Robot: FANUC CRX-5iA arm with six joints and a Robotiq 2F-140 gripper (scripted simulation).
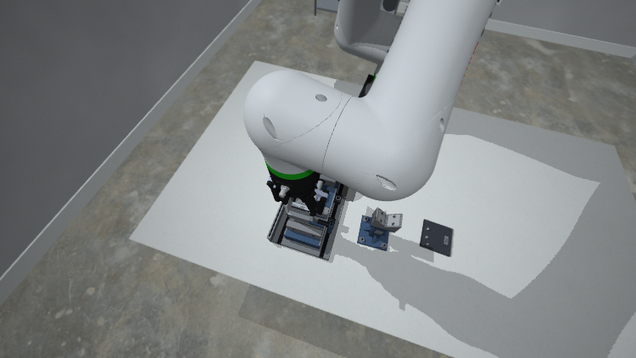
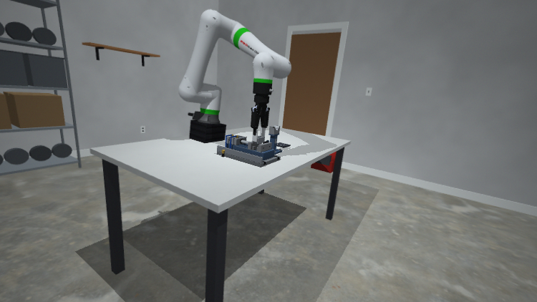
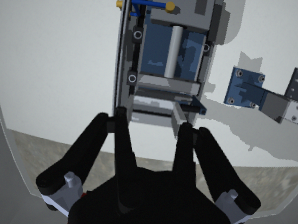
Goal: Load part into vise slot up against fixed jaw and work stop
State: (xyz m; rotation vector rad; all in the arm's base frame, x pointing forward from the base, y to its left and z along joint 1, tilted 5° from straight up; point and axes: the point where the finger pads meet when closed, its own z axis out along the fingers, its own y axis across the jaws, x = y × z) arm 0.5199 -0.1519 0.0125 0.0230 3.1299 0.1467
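My gripper (image 1: pixel 303 204) is over the vise (image 1: pixel 305 227), fingers pointing down between the jaws, and is shut on the part. The part (image 3: pixel 154 108) is a light grey block; in the wrist view it sits between my two fingertips at the near end of the vise. In the exterior view my gripper (image 2: pixel 259 138) reaches low into the vise (image 2: pixel 249 148). I cannot tell whether the part touches the low bars, a jaw or the work stop. The air cylinder's pale rod (image 3: pixel 174 51) lies beyond the part. The dark infeed plate (image 1: pixel 437 237) has nothing on it.
The V-block (image 1: pixel 382 224) stands on its blue base between the vise and the infeed plate, with nothing in it. It also shows in the wrist view (image 3: pixel 249 90). The arm's big elbow (image 1: pixel 347 133) hides the far end of the vise in the top view.
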